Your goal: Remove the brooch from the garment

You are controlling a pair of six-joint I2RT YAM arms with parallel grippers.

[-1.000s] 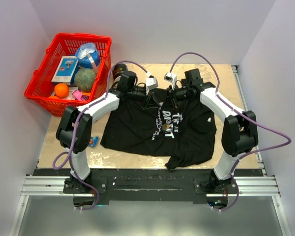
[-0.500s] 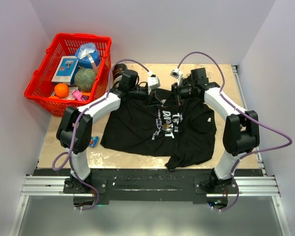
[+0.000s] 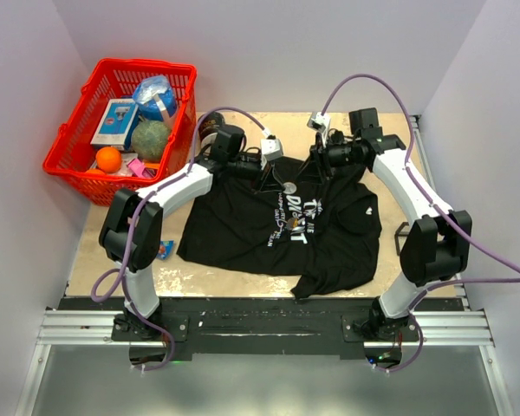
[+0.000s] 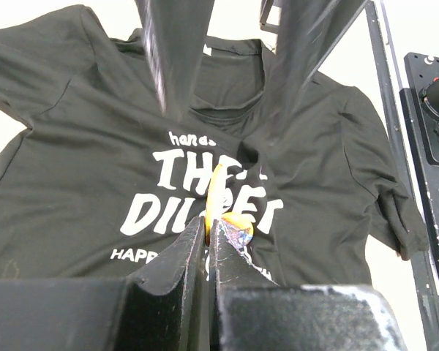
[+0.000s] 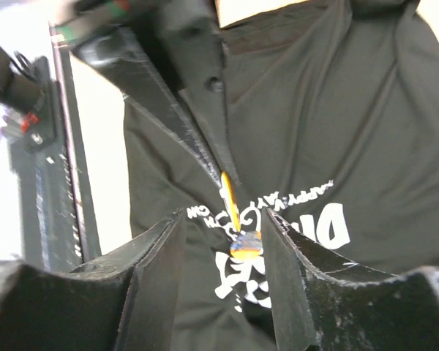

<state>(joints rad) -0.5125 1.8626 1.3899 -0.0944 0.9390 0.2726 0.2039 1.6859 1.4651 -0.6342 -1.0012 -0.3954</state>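
The black T-shirt [image 3: 243,225] with white lettering lies flat on the table. My left gripper [image 3: 273,176] hovers over its chest and is shut on the brooch [image 4: 216,194], a thin yellow piece seen edge-on. A round orange and blue disc [image 4: 238,225] shows just below it over the lettering; I cannot tell whether the two are joined. In the right wrist view the yellow piece [image 5: 229,194] and the disc [image 5: 246,245] lie between my right gripper's open jaws [image 5: 223,219]. My right gripper [image 3: 316,163] is open and empty, above the shirt's collar area.
A red basket [image 3: 78,130] holding a ball, a box and a bag stands at the far left. A small blue packet [image 3: 164,250] lies on the table left of the shirt. Walls close in on both sides.
My right gripper has drawn back to the right, away from the left gripper. The left gripper has stayed nearly in place, and the small disc now shows beside its tips.
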